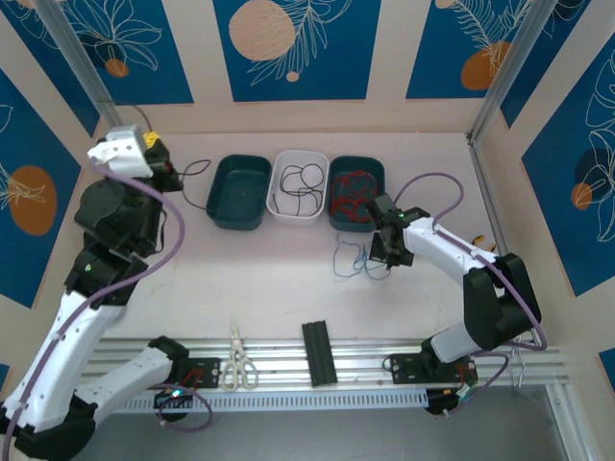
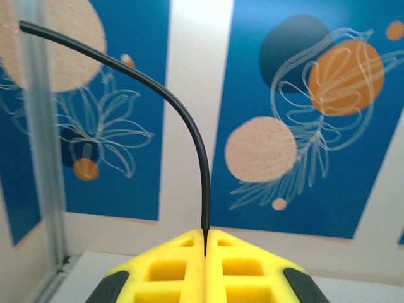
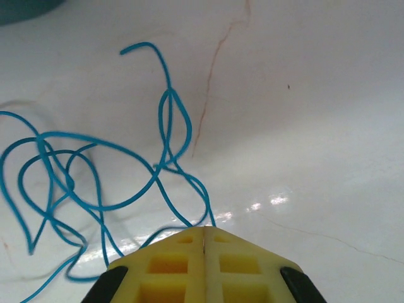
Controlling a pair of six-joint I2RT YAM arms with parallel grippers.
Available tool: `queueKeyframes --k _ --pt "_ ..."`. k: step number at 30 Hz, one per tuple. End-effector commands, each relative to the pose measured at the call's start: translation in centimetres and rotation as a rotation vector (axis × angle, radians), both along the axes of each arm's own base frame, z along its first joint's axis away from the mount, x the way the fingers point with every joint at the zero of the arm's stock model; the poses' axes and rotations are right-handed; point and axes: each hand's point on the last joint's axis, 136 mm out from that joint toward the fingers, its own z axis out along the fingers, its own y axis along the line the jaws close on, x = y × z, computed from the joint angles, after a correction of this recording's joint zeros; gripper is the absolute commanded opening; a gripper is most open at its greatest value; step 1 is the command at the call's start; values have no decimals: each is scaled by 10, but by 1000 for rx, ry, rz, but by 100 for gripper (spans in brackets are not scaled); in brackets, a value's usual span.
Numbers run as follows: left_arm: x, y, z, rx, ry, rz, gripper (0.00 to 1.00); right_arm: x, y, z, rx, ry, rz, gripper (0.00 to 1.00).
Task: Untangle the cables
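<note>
- Blue cable (image 3: 158, 167) lies loosely knotted on the bench (image 1: 259, 288), on the near side of the white tray (image 1: 296, 220) and slightly to its right. Red cables (image 1: 351, 192) fill the green tray (image 1: 341, 227) against the white tray's right wall, and black loops (image 1: 309, 176) rest inside the white tray.
- Right gripper (image 3: 205, 230), fingers pressed together, sits at the edge of the blue tangle. One strand runs up to its tips, but whether it is nipped cannot be told.
- Left gripper (image 2: 206, 241), well to the left of the white tray, pinches a black cable (image 2: 205, 189) that arches upward from its tips.
- Step in hand, by judgement: easing one strand free. Draw slowly away from the crossings, low over the bench, so the loops open rather than cinch.
- Risk: a quick pull would likely tighten the knot or drag the whole bundle.
</note>
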Motion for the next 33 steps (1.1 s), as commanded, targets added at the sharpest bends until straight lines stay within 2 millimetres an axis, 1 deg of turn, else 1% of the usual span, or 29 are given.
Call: queueKeyframes --k 1,5,6,8,10,12,15,17,20,24,28,33 --pt "27 -40 3 -16 4 -145 0 0 7 8 38 -17 10 0" --pt "72 -86 -16 21 60 -263 0 -2 12 14 56 -30 19 0" --pt "79 -95 -17 26 55 -291 0 -2 13 14 59 -30 21 0" --pt "100 -118 -28 41 65 -351 0 -3 18 15 79 -30 25 0" --pt "116 -135 -38 62 71 -385 0 -4 20 15 90 -28 28 0" --pt "132 -147 -49 95 78 -393 0 -4 21 15 93 -28 29 0" --pt "156 -160 -70 172 104 -386 0 -3 24 15 96 -27 34 0" --pt "170 -170 -88 210 140 -392 0 -2 25 15 99 -25 39 0" --pt "184 -185 -120 237 223 -427 0 0 27 15 96 -20 42 0" --pt "192 -200 -156 249 311 -468 0 4 30 15 95 -16 52 0" --pt "201 -206 -190 285 384 -467 0 7 33 15 92 -9 61 0" --pt "211 -210 -226 348 457 -458 0 9 35 15 92 -7 65 0"
